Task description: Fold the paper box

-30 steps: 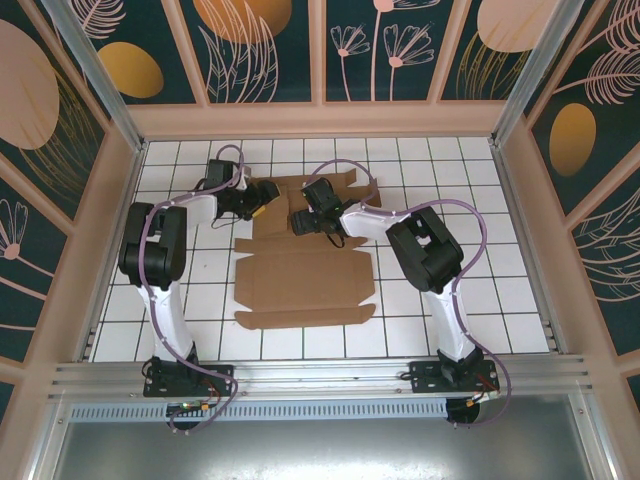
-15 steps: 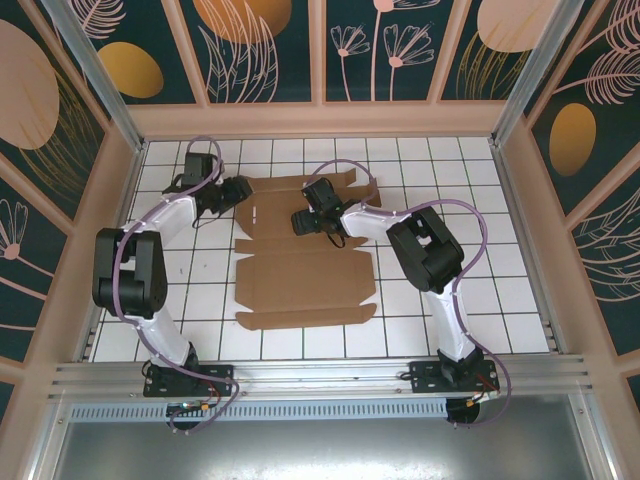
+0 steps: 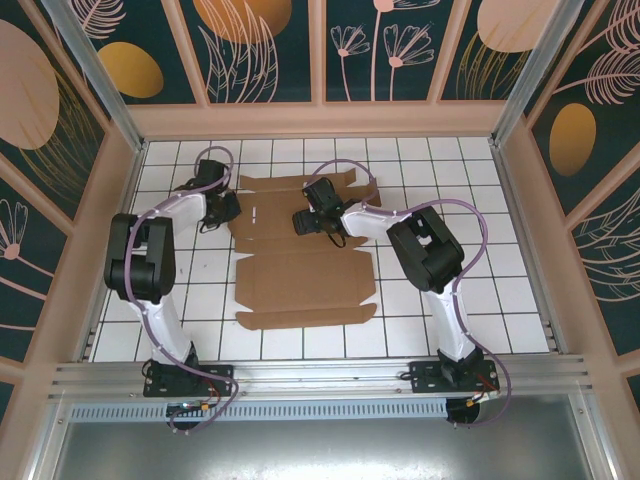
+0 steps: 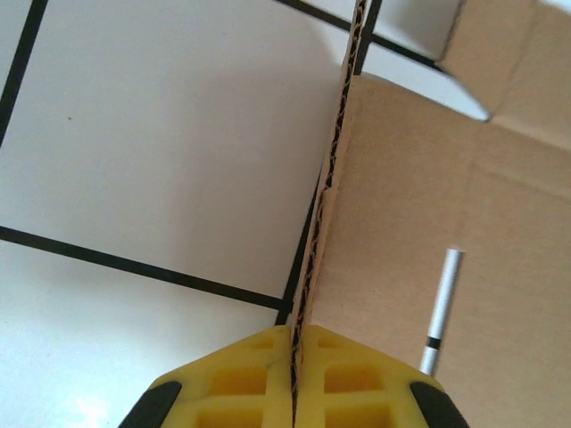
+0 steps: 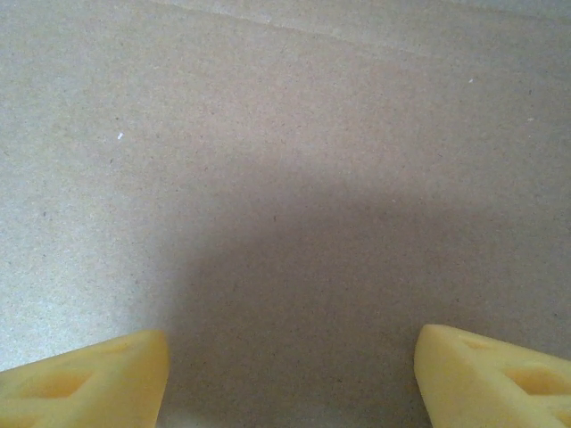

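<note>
The paper box (image 3: 305, 280) lies flat and unfolded on the white tiled floor, a brown die-cut sheet with flaps at its far end. My left gripper (image 3: 224, 209) is at the left edge of the sheet's far part. In the left wrist view its yellow fingers (image 4: 357, 374) are shut on the corrugated edge of the paper box (image 4: 419, 178), which stands up from the floor. My right gripper (image 3: 303, 221) hovers low over the sheet's far middle. It is open (image 5: 290, 374), with bare cardboard (image 5: 285, 134) under it and nothing between its fingers.
Patterned walls on a pale wooden frame (image 3: 320, 118) enclose the tiled floor (image 3: 450, 290) on three sides. An aluminium rail (image 3: 320, 375) runs along the near edge, by the arm bases. A narrow slot (image 4: 442, 303) in the cardboard shows the floor beneath.
My left gripper has swung from over the sheet's far-left part out to its left edge. The far-left flap is now held up by its edge. The right arm has stayed put.
</note>
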You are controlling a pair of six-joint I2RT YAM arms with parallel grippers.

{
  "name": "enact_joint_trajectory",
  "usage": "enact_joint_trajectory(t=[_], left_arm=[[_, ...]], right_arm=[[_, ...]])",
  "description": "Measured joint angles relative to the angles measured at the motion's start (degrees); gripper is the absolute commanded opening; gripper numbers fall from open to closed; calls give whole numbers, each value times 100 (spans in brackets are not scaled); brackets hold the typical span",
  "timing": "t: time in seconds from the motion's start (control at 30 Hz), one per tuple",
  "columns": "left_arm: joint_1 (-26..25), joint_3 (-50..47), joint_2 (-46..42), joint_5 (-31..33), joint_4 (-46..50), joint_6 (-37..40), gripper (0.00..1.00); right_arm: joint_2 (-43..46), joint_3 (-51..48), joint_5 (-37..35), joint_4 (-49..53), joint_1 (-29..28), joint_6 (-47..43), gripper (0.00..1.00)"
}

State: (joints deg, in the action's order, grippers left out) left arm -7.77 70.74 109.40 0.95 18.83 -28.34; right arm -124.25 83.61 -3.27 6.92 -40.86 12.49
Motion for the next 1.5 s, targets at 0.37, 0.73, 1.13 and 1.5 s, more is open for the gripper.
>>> enact_joint_trajectory(t=[0.37, 0.73, 1.13, 1.5], left_arm=[[-994, 997, 754, 1856, 616, 271, 34], [-267, -743, -1971, 190, -114, -214, 87], [-358, -2264, -1821, -852, -667, -654, 88], [-317, -2332, -1453, -1515, -1399, -994, 80]], right_arm=[[-107, 254, -142, 317, 0, 9, 73], [-24, 17, -138, 37, 2, 4, 72], [13, -90, -122, -114, 7, 2, 72], [13, -90, -107, -114, 17, 0, 72]])
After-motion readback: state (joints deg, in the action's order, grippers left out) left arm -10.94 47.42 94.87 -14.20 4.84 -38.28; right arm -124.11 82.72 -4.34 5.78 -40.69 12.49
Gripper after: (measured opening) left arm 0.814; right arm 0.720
